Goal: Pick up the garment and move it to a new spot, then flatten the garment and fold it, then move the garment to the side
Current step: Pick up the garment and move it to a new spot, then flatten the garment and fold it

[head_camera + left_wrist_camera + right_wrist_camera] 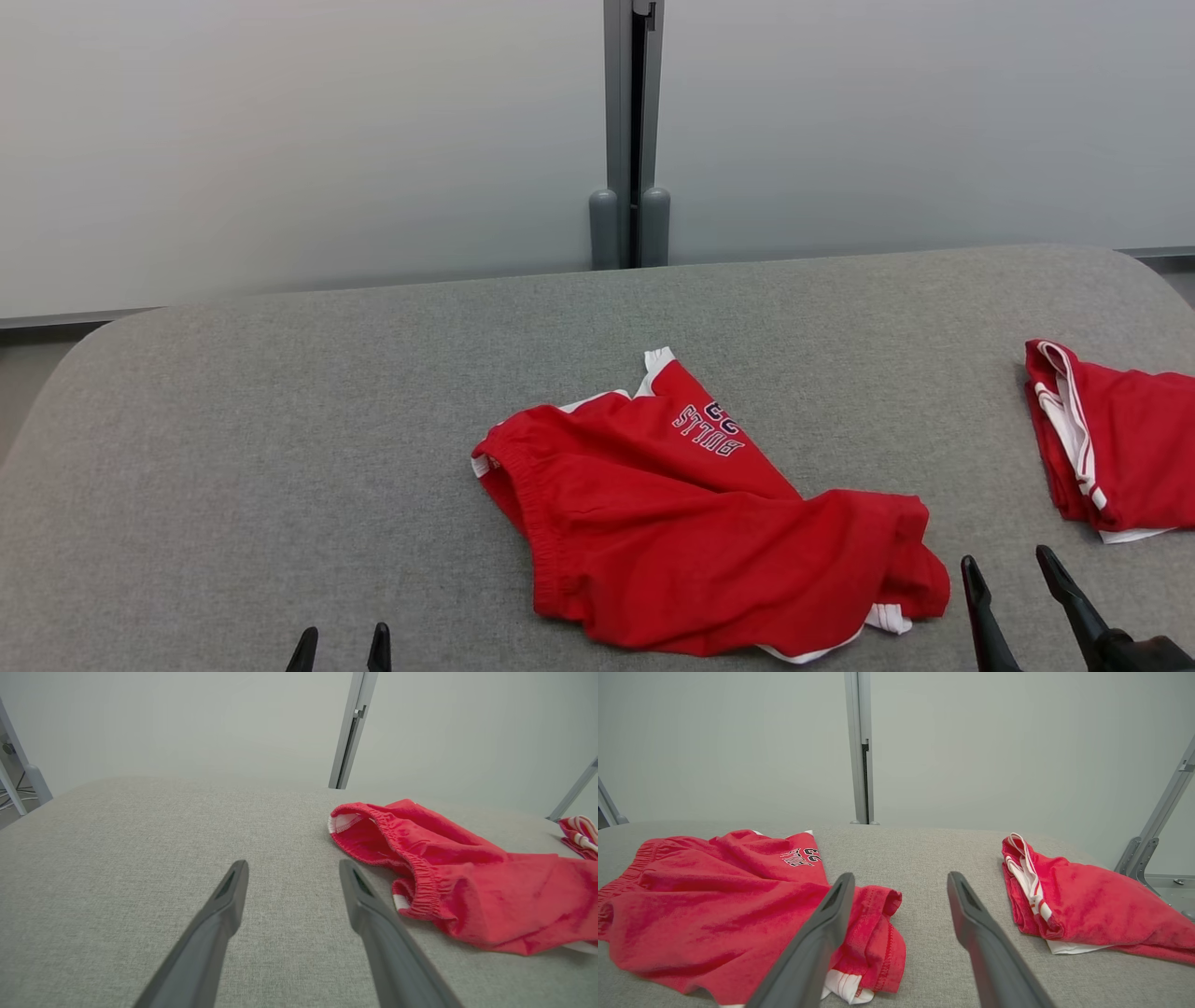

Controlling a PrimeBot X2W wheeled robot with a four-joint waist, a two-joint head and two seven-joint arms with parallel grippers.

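Down front, left tool (341, 649) and right tool (1008, 563) both hang spread wide, holding nothing, over the grey fabric tabletop (280, 448). Crumpled red garment (691, 532) lies mid-tabletop, just beside the right tool; a second red garment (1130, 439) sits far right. Pale frosted wall (280, 140) and grey post (632, 131) behind.

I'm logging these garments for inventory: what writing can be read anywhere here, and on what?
"BULLS": on the crumpled red cotton shorts, upside down in the head view.
"23": next to that word on the same shorts; small and slanted, so less certain.
Folded red garment with white trim: no readable text.
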